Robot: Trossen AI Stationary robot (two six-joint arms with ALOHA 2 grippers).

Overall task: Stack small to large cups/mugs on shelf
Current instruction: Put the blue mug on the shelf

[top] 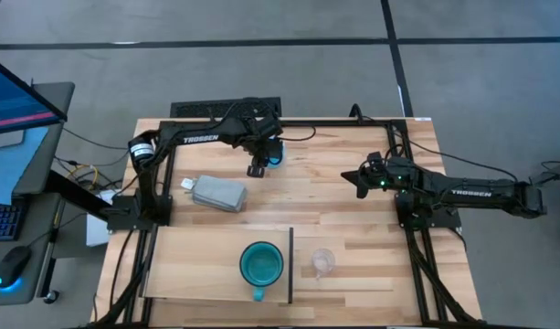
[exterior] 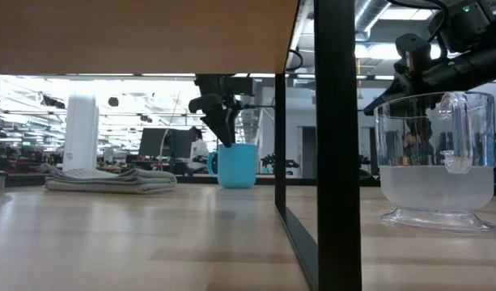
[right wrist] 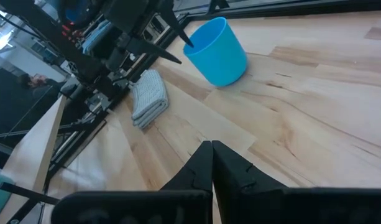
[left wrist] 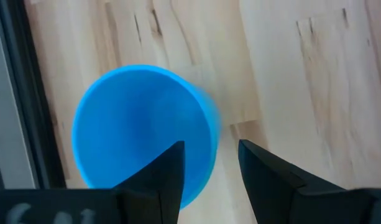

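Nearest the low camera, right of frame, the clear cup (exterior: 436, 162) is seen; the blue mug (top: 274, 153) at upper centre is straddled at its rim by the spread left gripper (left wrist: 209, 163); tipping is risked by an off-centre pinch; the right gripper (right wrist: 212, 155) is pressed together.

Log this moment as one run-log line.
left gripper: open, straddling blue mug rim | right gripper: shut, waiting mid-table | teal mug: on shelf | clear cup: beside shelf

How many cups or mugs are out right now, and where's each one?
3. The teal mug sits on the shelf; the clear cup is on the table beside the shelf; the blue mug is at the far edge, under the left gripper.
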